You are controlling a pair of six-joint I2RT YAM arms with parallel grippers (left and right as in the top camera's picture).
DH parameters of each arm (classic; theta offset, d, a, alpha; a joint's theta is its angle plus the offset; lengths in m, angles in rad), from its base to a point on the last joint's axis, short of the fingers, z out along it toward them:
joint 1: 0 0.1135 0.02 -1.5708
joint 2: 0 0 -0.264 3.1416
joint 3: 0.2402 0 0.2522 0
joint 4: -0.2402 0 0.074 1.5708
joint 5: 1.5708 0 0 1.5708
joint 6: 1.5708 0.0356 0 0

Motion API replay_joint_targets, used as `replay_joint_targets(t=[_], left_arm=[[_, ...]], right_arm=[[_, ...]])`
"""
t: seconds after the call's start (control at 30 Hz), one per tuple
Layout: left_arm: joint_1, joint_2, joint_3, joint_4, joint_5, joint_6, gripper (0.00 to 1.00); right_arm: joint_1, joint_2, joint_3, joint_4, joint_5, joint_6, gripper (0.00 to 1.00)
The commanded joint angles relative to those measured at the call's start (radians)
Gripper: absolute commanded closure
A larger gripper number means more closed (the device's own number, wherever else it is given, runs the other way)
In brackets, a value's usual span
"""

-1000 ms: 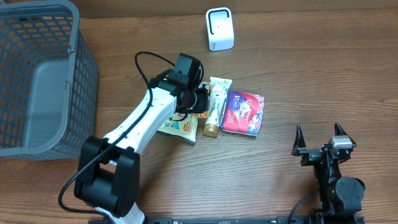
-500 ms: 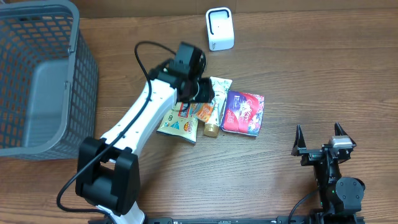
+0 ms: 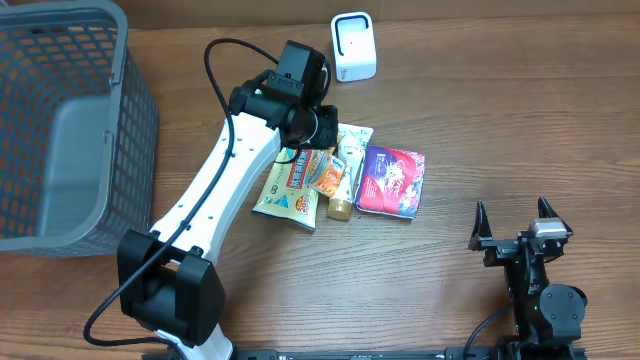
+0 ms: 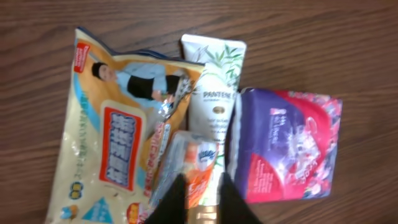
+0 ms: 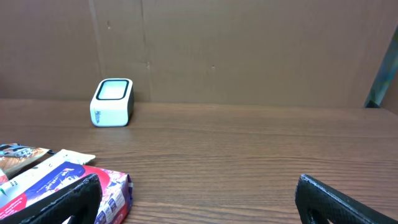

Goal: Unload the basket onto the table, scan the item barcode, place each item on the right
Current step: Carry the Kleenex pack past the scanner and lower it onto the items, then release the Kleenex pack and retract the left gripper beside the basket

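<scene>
If the left gripper (image 3: 320, 155), empty and well above the orange packet (image 3: 331, 178), grips only an edge, the overhead view suggests a slip before reaching the scanner (image 3: 353, 47) ahead. Left wrist: the tube (image 4: 214, 102) touching the packet may drag along. Right wrist: the right gripper (image 5: 199, 205) is wide open and empty.

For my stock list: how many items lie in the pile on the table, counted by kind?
Bag: 1
Tube: 1
Purple pack: 1
Orange packet: 1
Total: 4
</scene>
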Motion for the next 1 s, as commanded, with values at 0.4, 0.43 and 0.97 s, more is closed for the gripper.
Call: replay_joint_targets(t=[0.4, 0.43, 0.97], left_arm=[[-0.036, 0.109, -0.192, 0.117, 0.000, -0.119, 0.96], [-0.036, 0.118, -0.193, 0.119, 0.000, -0.122, 0.96], [0.005, 0.089, 0.121, -0.089, -0.010, -0.056, 0.96]], right_arm=[[-0.003, -0.008, -0.010, 0.006, 0.002, -0.001, 0.00], [-0.003, -0.008, -0.010, 0.006, 0.002, -0.001, 0.00], [-0.003, -0.008, -0.010, 0.005, 0.002, -0.001, 0.00]])
